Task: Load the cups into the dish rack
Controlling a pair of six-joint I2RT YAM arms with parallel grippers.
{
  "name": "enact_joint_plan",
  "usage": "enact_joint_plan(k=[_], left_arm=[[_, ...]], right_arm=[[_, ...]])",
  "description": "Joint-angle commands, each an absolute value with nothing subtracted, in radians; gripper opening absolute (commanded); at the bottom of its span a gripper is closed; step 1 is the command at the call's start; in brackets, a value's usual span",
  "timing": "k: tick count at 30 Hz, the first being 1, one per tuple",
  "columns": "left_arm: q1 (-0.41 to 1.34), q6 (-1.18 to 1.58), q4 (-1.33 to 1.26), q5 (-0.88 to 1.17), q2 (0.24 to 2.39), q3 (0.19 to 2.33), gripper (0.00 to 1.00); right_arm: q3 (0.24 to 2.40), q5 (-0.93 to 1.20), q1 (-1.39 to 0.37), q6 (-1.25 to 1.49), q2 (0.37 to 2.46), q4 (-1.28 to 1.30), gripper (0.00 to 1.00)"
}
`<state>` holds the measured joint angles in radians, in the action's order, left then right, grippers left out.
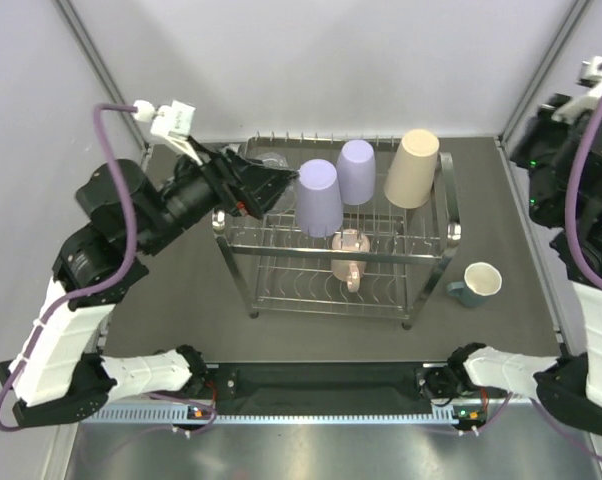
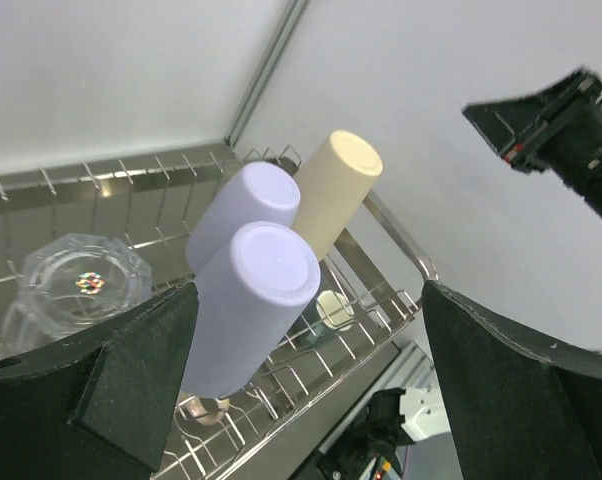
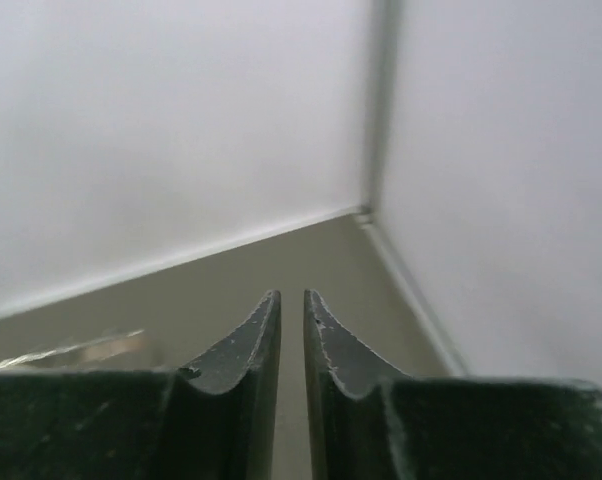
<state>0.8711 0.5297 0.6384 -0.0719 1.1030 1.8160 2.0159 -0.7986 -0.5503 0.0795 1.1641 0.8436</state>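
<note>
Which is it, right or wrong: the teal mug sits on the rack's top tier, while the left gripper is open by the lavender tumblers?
Wrong: the teal mug stands on the table, right of the dish rack, per the top external view. The rest holds.

Rack (image 1: 281, 288) set at mid-table (image 1: 181, 295).

Upper tier of rack, four cups stood upside down:
- glass (image 1: 266, 160) at the back left corner
- front tumbler (image 1: 318, 197) placed right of the glass, nearer the rack's front
- rear tumbler (image 1: 357, 171) set just behind and right of the front tumbler
- tall tumbler (image 1: 413, 168) at the back right corner

Lower tier: handled mug (image 1: 350, 256) laid mid-rack, under the front rail.

Off the rack: lone mug (image 1: 478, 283) left upright on the table, just right of the rack's front right leg.
</note>
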Motion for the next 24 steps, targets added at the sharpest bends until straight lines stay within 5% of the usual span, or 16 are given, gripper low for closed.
enact_joint_plan(k=[1,10,14,15,21,24], left_arm=[[0.874,0.494,0.535,-0.124,1.029,1.812,0.98],[0.874,0.420,0.640,-0.204,0.803,1.685,0.98],[0.876,0.428,0.661,-0.216,0.710,1.606,0.98],[0.874,0.426,0.664,-0.219,0.692,1.591,0.98],[0.874,0.422,0.669,-0.236,0.589,1.497,0.98],[0.874,0.434,0.676,-0.244,0.545,1.462,0.98]], right_arm=[[1.933,-0.936,-0.412,0.011,1.118,0.845,0.16],[1.613,-0.632,0.027,0.447,1.074,1.051,0.46],[1.439,-0.545,0.049,0.644,1.049,1.107,0.56],[1.413,-0.529,0.054,0.720,1.040,1.118,0.68],[1.257,-0.460,0.090,0.931,1.045,1.169,0.69],[1.187,-0.414,0.118,1.012,1.049,1.160,0.60]])
